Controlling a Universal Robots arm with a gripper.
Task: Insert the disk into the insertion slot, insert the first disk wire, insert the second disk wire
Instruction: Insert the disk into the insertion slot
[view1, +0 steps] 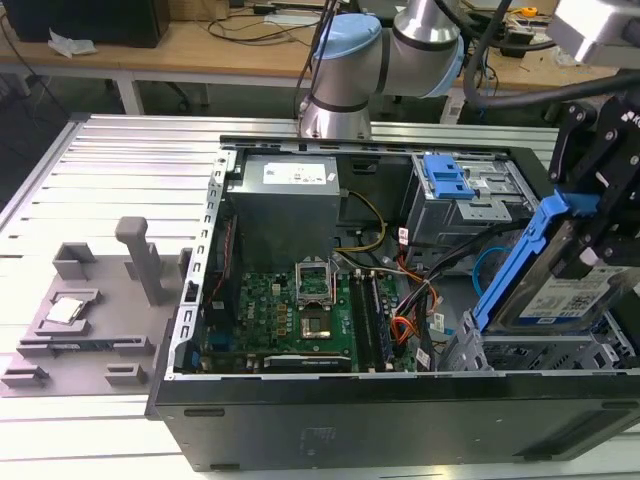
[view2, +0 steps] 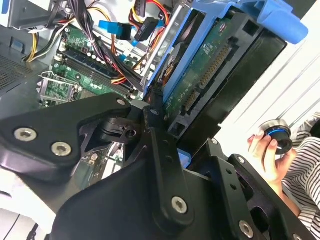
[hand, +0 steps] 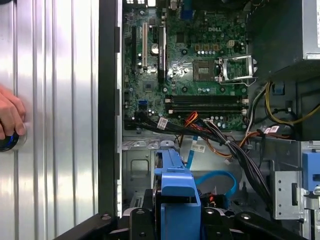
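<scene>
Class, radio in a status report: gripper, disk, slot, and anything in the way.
Jaws of gripper shut on disk. Disk tilted above insertion slot, not yet in. Watch blue cable beside the slot.

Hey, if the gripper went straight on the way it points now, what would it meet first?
Likely the silver perforated sheet-metal drive cage, just below the blue-framed silver hard drive that the gripper holds, though depth is unclear.

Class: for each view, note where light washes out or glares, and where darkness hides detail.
Exterior view: the case is dark on its near wall, with little detail. Second wrist view: the table beside the disk is washed out white. First wrist view: glare streaks the table's ribs.
</scene>
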